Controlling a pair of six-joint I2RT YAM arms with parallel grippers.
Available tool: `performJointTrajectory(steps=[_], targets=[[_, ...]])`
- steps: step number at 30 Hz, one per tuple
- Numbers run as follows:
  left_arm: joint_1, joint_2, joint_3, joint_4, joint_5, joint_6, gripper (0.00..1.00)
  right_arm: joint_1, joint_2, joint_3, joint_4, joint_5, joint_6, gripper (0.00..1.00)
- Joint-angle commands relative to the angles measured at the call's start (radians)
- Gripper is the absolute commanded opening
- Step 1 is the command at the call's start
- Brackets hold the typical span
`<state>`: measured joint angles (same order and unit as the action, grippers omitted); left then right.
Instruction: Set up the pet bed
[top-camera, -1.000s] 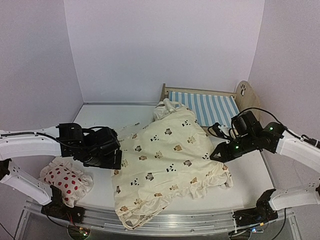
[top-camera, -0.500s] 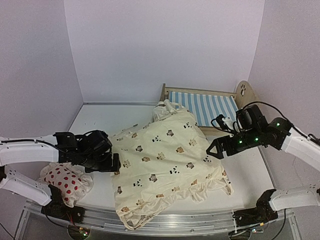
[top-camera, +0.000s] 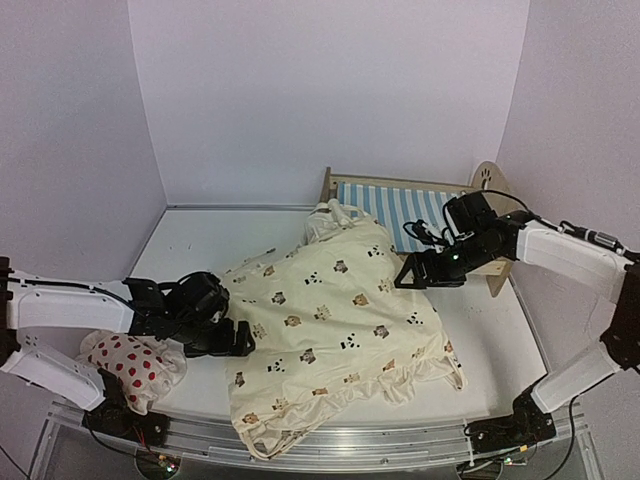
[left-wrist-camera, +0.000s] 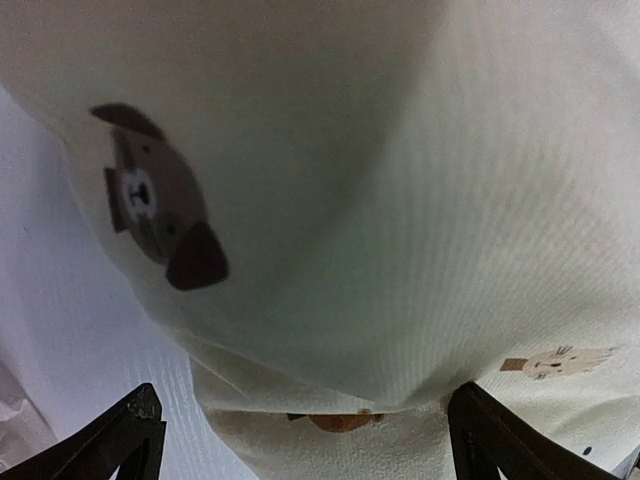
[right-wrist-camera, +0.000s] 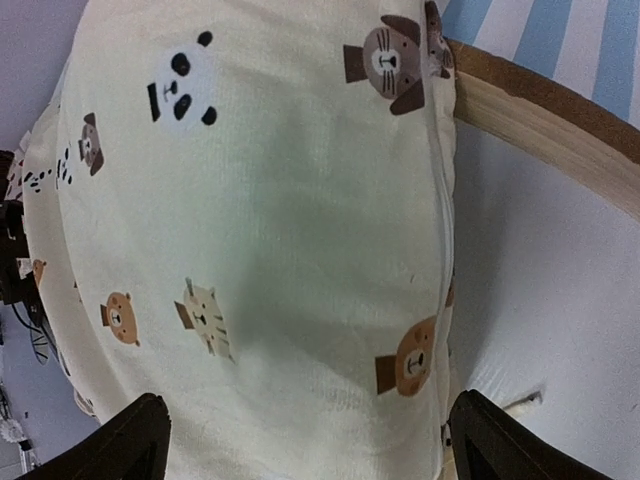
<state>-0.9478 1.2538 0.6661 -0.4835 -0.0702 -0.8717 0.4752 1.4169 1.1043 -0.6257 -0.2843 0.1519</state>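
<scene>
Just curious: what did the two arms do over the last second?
The right gripper opened, seemingly letting go of the blanket, and moved toward the pet bed. The left gripper, open throughout, lowered toward the table at the blanket's edge. Pet bed and spotted pillow stayed put.

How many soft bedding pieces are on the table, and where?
2. The cream animal-print blanket covers the middle of the table, its far corner reaching the pet bed; the red-spotted pillow lies at the near left. More could be hidden under the blanket.
</scene>
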Motion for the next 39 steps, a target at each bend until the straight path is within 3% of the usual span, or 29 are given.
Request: performJointTrajectory(steps=[1,5,9,11,16,18,26,39], targets=[[0.006,0.046,-0.02,0.109,0.122,0.042,0.99,-0.023,0.091,0.043,0.063,-0.18,-0.018,0.98],[0.007,0.098,-0.029,0.158,0.151,0.051,0.97,-0.027,0.152,0.052,0.076,-0.218,-0.016,0.92],[0.007,0.149,-0.039,0.222,0.182,0.054,0.87,-0.028,0.182,0.047,0.096,-0.263,0.0,0.69],[0.008,0.166,-0.042,0.268,0.194,0.065,0.67,-0.028,0.185,0.046,0.1,-0.274,0.01,0.54],[0.006,0.109,-0.014,0.265,0.198,0.094,0.03,-0.028,0.136,0.042,0.098,-0.286,0.038,0.07],[0.005,0.072,0.022,0.233,0.192,0.112,0.0,-0.029,0.094,0.044,0.098,-0.286,0.051,0.0],[-0.021,0.03,0.364,0.096,0.149,0.252,0.0,-0.027,-0.077,0.156,0.082,-0.222,0.123,0.0],[-0.02,0.399,1.144,0.028,0.029,0.511,0.0,-0.027,-0.145,0.425,0.032,0.453,0.081,0.0]])
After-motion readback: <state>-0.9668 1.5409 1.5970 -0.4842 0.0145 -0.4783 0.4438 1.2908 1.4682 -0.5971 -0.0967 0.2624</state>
